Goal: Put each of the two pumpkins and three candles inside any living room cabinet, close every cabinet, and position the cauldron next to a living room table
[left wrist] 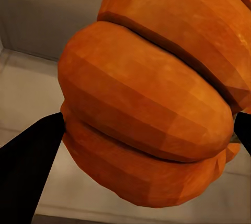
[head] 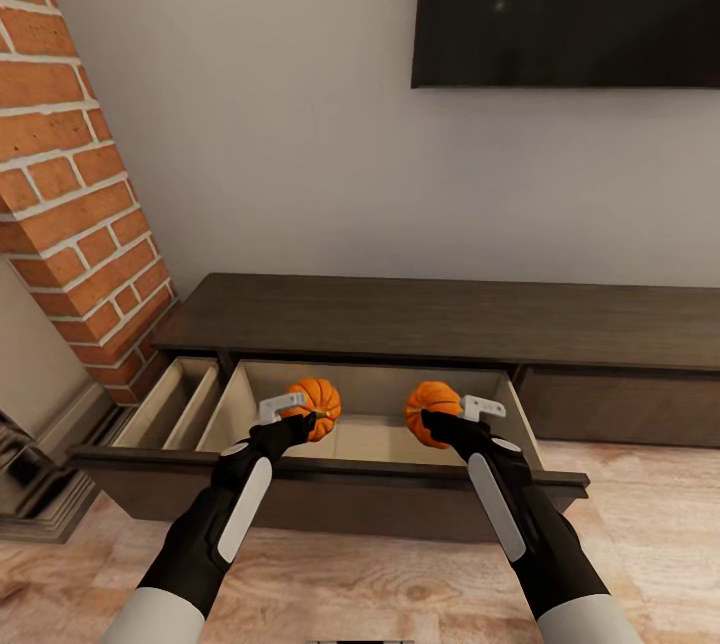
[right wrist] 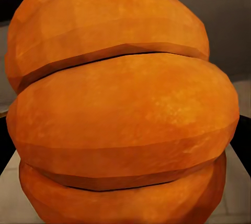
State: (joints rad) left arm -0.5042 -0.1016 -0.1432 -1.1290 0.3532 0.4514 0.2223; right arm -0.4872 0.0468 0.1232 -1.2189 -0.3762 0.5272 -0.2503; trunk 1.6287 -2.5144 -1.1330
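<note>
Nearest, the left gripper (head: 296,421) is clenched on 1 pumpkin (head: 315,407), and the right gripper (head: 447,421) is clenched on the other pumpkin (head: 431,410). Both pumpkins hang over the pale inside of the pulled-out drawer (head: 330,472) of the cabinet (head: 420,319), well apart from each other. Beyond, a dark screen (head: 566,4) hangs on the wall, with a brick column (head: 70,164) at the left.
</note>
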